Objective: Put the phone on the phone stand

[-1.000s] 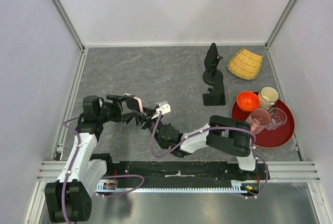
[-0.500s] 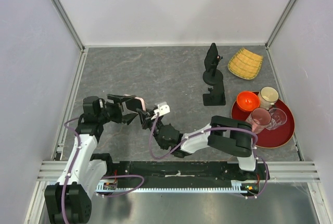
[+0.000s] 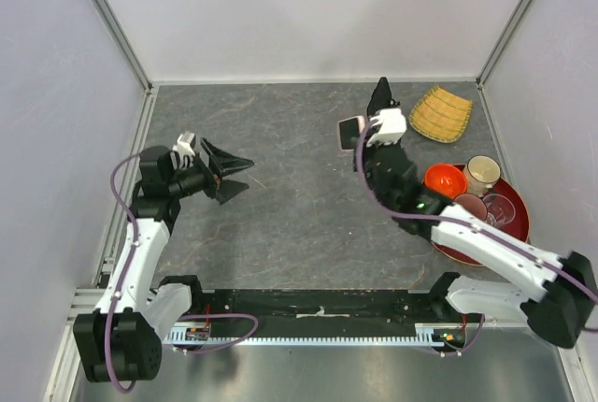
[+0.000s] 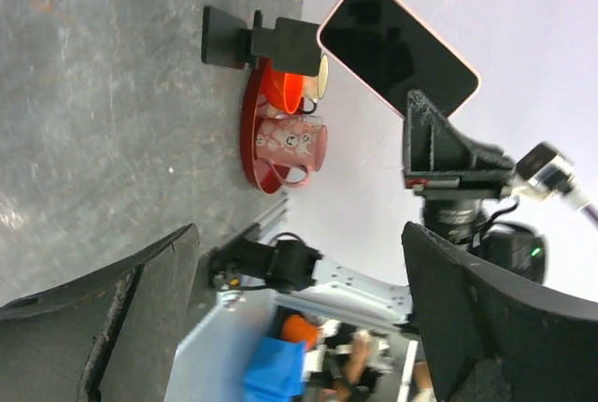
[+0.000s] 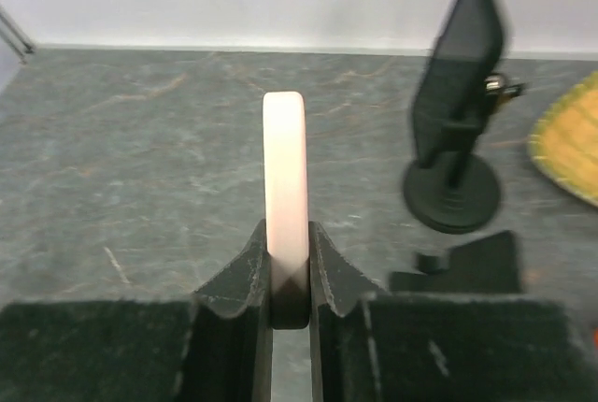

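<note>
Right claw [image 5: 287,234] is clamped on the phone [image 5: 285,150]. Pads sit on its two flat faces near one end, so most of the body sticks out past the fingertips, edge-on to the right wrist cam. Gripping near the end looks deliberate: the long free part can go against the stand's cradle without fingers fouling it (my read, not seen). Phone is up off the table [image 3: 299,215], carried in the air, touching only the claw.

Phone stand [image 5: 464,75] is ahead of the claw and off to its right. It's upright on a round base with the head plate tilted. Clear gap between it and the phone, no contact. A black block [image 5: 467,266] lies nearer the claw on that same right side, just short of the stand base. Further right is a yellow woven dish [image 5: 572,145].

Left claw [image 3: 245,176] has its jaws spread wide with nothing between them. It's well apart from phone and stand, pointing across at them, and looks parked out of the way.

Step in hand: carrying to the stand, placing not yet done. The next move probably needs the phone swung right and turned to match the head plate.
</note>
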Tool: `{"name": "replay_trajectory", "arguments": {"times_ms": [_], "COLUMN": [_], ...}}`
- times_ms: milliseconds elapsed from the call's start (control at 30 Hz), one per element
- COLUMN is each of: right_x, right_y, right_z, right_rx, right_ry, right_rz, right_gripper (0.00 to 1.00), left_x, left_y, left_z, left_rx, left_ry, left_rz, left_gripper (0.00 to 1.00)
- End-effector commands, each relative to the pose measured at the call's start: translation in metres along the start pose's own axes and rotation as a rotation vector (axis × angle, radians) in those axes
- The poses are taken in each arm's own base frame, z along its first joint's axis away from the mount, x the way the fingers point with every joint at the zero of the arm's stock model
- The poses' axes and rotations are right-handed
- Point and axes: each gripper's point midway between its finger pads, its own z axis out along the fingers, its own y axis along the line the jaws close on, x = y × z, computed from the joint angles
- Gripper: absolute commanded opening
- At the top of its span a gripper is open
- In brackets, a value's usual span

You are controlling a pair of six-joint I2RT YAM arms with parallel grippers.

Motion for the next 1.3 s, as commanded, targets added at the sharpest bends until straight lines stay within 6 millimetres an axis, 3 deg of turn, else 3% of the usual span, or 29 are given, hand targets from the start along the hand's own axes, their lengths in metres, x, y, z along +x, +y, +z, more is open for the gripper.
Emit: {"name": "replay_trajectory", "arguments": {"times_ms": [0,33,67,100,200,300,433,633,1267], "right_x": [-0.008,-0.014,-0.007,-0.016,-0.016,-0.016,-0.008,0.004,0.023], "right_y": [-0.054,-0.070,-0.081,-0.081,-0.099,-0.108,-0.123,-0.134,-0.144], "right_z": [-0.034,-0.037,-0.045,-0.045,-0.041,-0.031,-0.018,-0.010,0.006], "right_rx": [0.043,0.078,0.099,0.092,0.137,0.119,0.112,0.098,0.122], "right_ry": [0.256,0.270,0.334,0.339,0.373,0.390,0.398,0.359,0.313], "right_rz": [-0.119,-0.111,-0.129,-0.115,-0.101,-0.043,0.001,0.057,0.112], "right_gripper": [0.00,0.00,0.00,0.00,0.00,0.00,0.00,0.00,0.00], "left_x": [-0.013,-0.016,-0.023,-0.026,-0.036,-0.028,-0.031,-0.029,-0.021], "left_y": [-0.040,-0.049,-0.046,-0.044,-0.044,-0.042,-0.021,-0.016,-0.008], "left_z": [-0.004,-0.005,-0.002,0.000,0.006,0.016,0.022,0.023,0.023], "left_rx": [0.072,0.063,0.038,0.018,-0.024,-0.015,-0.061,-0.038,-0.028], "left_ry": [0.024,0.021,0.018,0.020,0.000,0.022,0.003,-0.016,0.011], "left_rz": [0.454,0.486,0.501,0.555,0.627,0.688,0.719,0.763,0.755], "left_gripper": [0.95,0.95,0.95,0.95,0.95,0.94,0.94,0.93,0.91]}}
